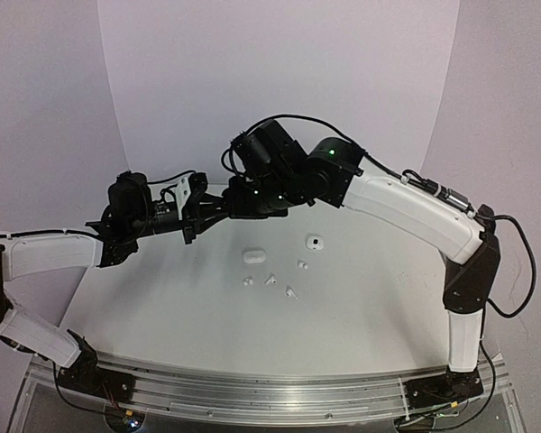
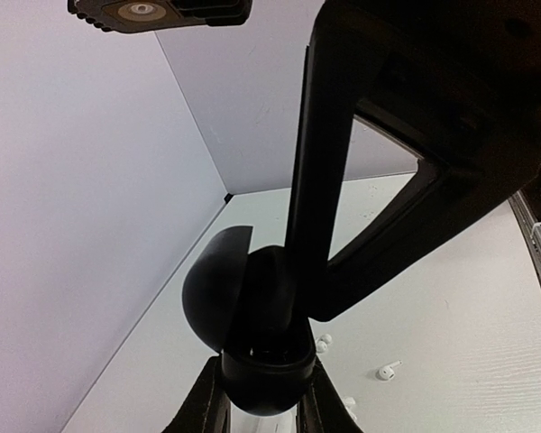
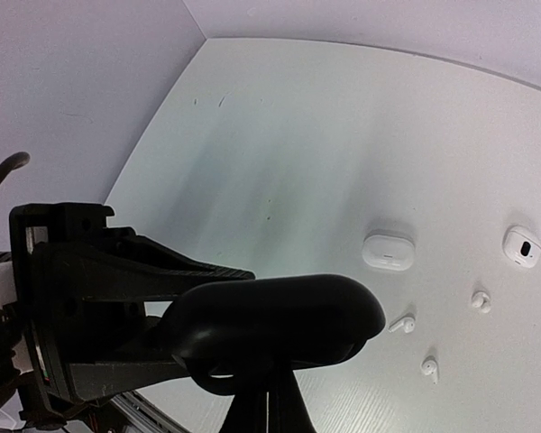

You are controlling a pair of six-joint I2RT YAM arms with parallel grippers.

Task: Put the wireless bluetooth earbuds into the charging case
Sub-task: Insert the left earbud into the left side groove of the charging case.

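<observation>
Left gripper [image 2: 261,408] is clenched on a black charging case [image 2: 266,365], one finger on each side of the lower half, holding it up in the air well above the table [image 1: 162,316]. From the left wrist cam the case looks hinged open, with the domed lid [image 2: 215,293] flipped off to one side. Right gripper [image 3: 270,397] has its jaws pressed together and its tips are right up against that same black case. Honestly can't tell if there's anything pinched between them, it's all black on black in there. Both arms meet over the table, a bit left of the middle. No black buds that I can make out in any view. The rest of the stuff is down on the table, right of where the grippers meet: a closed white case [image 1: 252,255], and to its right, a bit farther back, a white case with a dark spot [image 1: 314,242]. Nearer the arm bases there's a loose row of three white earbuds [image 1: 271,280] lying apart from each other, and a fourth bud [image 1: 302,264] sits just in front of the dark-spot case. None of the white ones are touching a case or a gripper.
</observation>
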